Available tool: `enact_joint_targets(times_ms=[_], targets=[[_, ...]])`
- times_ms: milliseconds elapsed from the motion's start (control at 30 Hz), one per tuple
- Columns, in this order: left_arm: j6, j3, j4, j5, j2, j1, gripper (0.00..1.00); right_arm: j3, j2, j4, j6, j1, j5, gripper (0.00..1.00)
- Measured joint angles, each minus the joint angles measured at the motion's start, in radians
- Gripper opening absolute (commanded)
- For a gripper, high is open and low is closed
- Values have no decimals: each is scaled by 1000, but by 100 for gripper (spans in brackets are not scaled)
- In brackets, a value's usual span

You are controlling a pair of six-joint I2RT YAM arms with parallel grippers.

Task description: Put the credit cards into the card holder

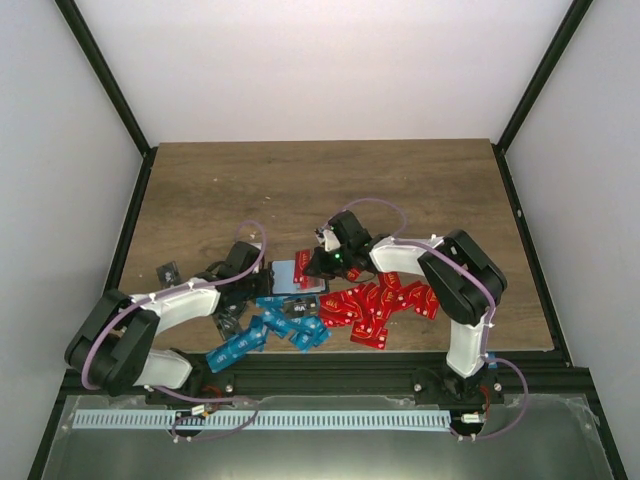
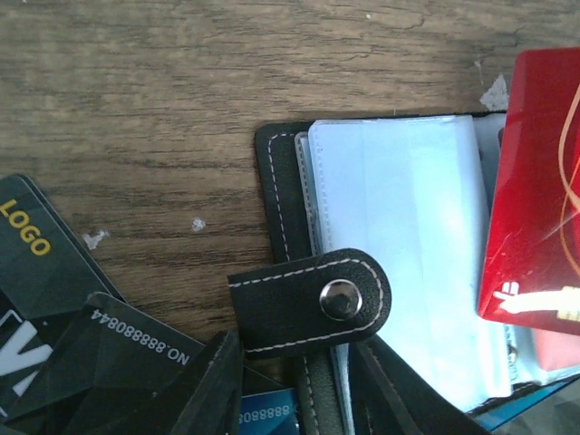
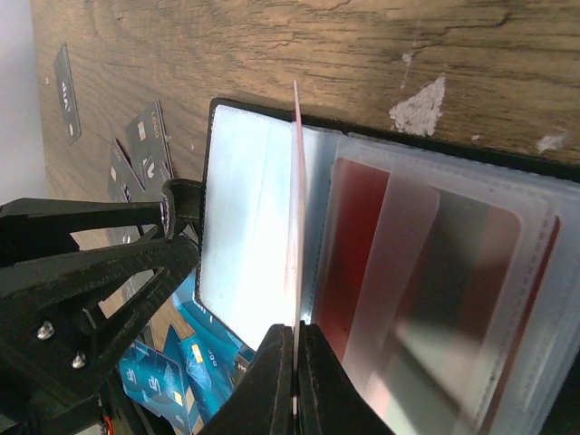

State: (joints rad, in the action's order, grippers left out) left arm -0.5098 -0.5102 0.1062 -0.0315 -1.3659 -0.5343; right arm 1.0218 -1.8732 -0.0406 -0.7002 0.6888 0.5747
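Red card (image 2: 535,163) cut off by right frame edge, card holder (image 2: 399,236) bottom hidden behind left gripper (image 2: 297,381), dark grey cards (image 2: 36,272) cropped lower left, top-view card print unreadably small

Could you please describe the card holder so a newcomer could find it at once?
On the wooden table, look just beyond the blue cards and left of the red cards. The card holder lies open there: unlike the loose flat cards, it shows pale clear sleeves in a black stitched cover.
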Motion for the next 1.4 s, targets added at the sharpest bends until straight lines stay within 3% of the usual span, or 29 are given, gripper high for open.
enact_joint_targets(times_ms=[367,1400], targets=[[5,0,0,20,-18,3,16,15,0,-20,11,0,-19,1],[-3,-6,-40,-7,-53,5,8,-28,-33,101,-151,2,106,1]])
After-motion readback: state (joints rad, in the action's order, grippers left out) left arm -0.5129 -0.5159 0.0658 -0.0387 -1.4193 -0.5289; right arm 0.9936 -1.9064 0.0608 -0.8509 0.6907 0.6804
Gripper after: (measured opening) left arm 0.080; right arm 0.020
